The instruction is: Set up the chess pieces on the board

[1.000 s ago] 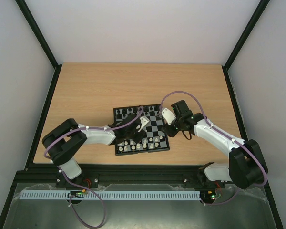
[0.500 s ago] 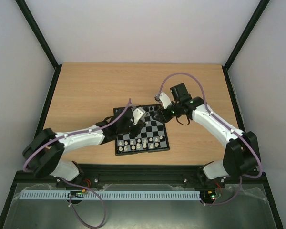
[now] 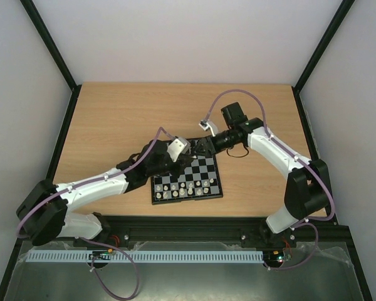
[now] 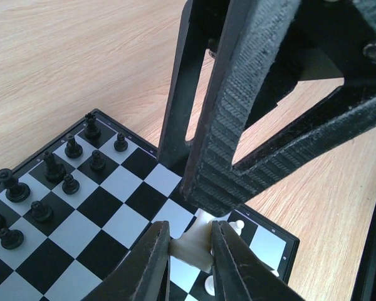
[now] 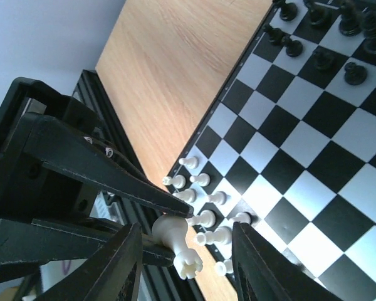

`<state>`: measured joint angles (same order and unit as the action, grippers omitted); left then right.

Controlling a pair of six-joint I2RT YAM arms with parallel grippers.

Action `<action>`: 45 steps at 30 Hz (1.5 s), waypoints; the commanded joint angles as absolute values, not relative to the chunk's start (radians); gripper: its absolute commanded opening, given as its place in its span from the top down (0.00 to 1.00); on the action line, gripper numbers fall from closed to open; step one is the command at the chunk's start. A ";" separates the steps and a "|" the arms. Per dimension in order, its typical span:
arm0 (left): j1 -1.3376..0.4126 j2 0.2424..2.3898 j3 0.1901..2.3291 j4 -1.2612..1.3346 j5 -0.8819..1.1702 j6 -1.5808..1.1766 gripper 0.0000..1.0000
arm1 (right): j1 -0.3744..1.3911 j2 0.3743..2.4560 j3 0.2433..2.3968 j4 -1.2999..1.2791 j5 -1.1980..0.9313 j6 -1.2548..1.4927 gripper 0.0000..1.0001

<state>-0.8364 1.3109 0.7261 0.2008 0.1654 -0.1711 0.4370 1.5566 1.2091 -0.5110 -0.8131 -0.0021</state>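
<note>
Chess pieces [image 3: 187, 187]: most stand in rows along the board's [image 3: 208, 165] near and far edges. Left gripper [image 4: 189, 248] and right gripper [image 5: 187, 231] have swung up and now meet above the far edge. Left clamps one cream piece [image 5: 173, 239]. Right's jaws straddle it, not touching. We read this as a handover.

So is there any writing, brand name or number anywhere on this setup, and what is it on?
None can be read in any view.
The board has tiny pale marks along its black border, too small to read.
The chess pieces and the table show no labels, brands or numbers.
</note>
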 commanded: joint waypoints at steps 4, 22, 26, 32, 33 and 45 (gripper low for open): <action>-0.830 1.248 0.679 0.283 0.167 -0.187 0.80 | 0.434 1.582 1.187 -0.533 -0.965 0.060 0.61; -0.831 1.259 0.661 0.324 0.161 -0.191 0.79 | 0.418 1.588 1.136 -0.468 -1.106 0.116 0.81; -0.831 1.267 0.666 0.321 0.157 -0.194 0.75 | 0.417 1.587 1.133 -0.468 -1.079 0.103 0.86; -0.830 1.242 0.724 0.198 0.085 -0.233 0.51 | 0.416 1.585 1.156 -0.505 -0.915 0.037 0.89; -0.831 1.227 0.743 0.160 0.069 -0.239 0.46 | 0.416 1.583 1.161 -0.513 -0.877 0.019 0.89; -0.728 1.279 1.090 -0.352 -0.155 -0.121 0.11 | 0.417 1.377 1.059 -0.519 -0.481 -0.205 0.90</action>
